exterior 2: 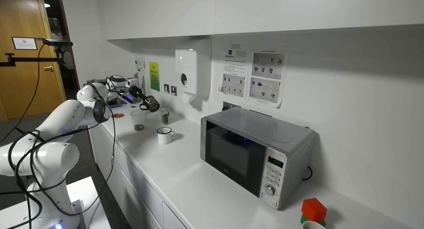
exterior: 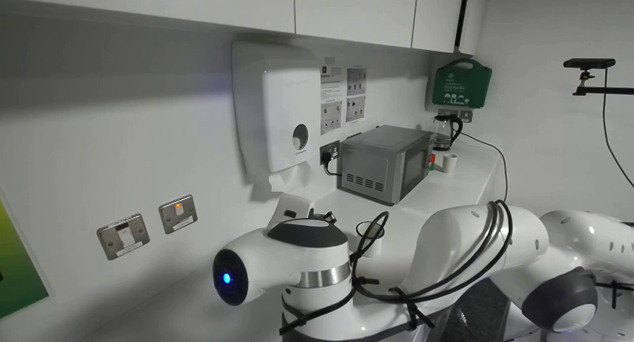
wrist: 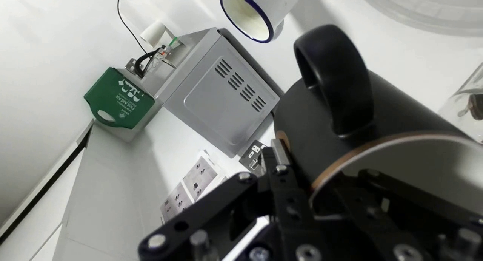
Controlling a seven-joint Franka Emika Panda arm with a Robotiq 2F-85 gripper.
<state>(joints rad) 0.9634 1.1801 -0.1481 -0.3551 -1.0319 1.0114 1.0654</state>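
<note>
Wrist view: a black mug [wrist: 396,110] takes up the right side of the frame, handle sticking up toward the top, mouth facing the lower right corner. The fingers [wrist: 286,196] come in from the bottom and they're pretty much closed, with just the mug's wall pinched between them at the rim. One finger is up against the outside of the wall, left of the mouth. The other runs over the rim into the mouth, but its tip gets lost in the dark in there. So most of the mug's body sits up and to the right of the fingers. There's also a white enamel mug [wrist: 262,13] with a blue rim at the top, a grey microwave [wrist: 226,98] near the middle and a green first aid kit [wrist: 119,98] over on the left.

In an exterior view, the black mug hangs tilted left of centre, just below and right of the fingers, up off the table [exterior 2: 185,162]. A clear plastic cup [exterior 2: 137,118] stands to its lower left, a glass [exterior 2: 165,115] to its lower right, and the enamel mug is lower down again.

In an exterior view, the arm [exterior: 322,258] fills the lower middle and right. Fingers and black mug are hidden here, so can't tell the grip from this angle.
</note>
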